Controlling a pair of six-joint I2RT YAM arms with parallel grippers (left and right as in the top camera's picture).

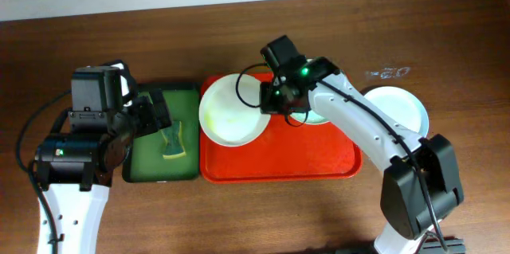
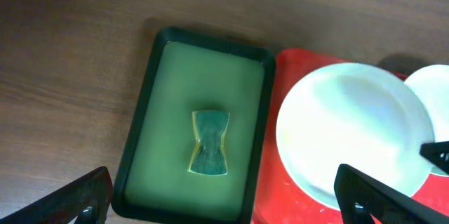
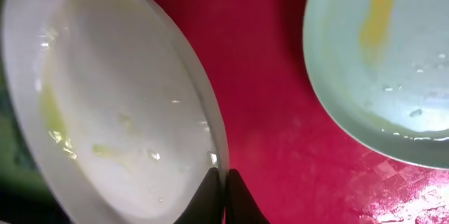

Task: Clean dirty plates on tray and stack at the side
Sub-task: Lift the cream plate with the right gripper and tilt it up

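Overhead, the right gripper [image 1: 275, 104] is pinched on the rim of the gripped plate [image 1: 231, 111], a round, shallow, glossy pale disc held up over the left end of the red tray [image 1: 279, 162], a smooth plastic rectangle with rounded corners and a raised lip. Just right of that hand, half hidden under the arm, sits the smeared plate [image 1: 317, 116]; further right, off the tray on the brown wood-grain table [image 1: 239, 214], lies the third plate [image 1: 396, 109]. The left gripper [image 1: 151, 115] hangs over the dark green tray [image 1: 159, 170], with the sponge [image 1: 173, 142] just beside it.

From the left wrist, the left gripper [image 2: 223, 182] has its black fingers [image 2: 77, 203] wide apart. Ahead of them the sponge [image 2: 209, 143], green on yellow and waisted like a bow tie, lies on the green tray [image 2: 137, 140]. To the right are the red tray [image 2: 270, 182] and the gripped plate [image 2: 351, 133].

From the right wrist, the right gripper [image 3: 224, 182] has both dark fingers pressed together on the thin rim of the gripped plate [image 3: 105, 112], wet, with faint yellow-green streaks. Up to the right, apart on the pebbled red tray [image 3: 266, 112], the smeared plate [image 3: 386, 62] shows a yellow stripe and water drops.
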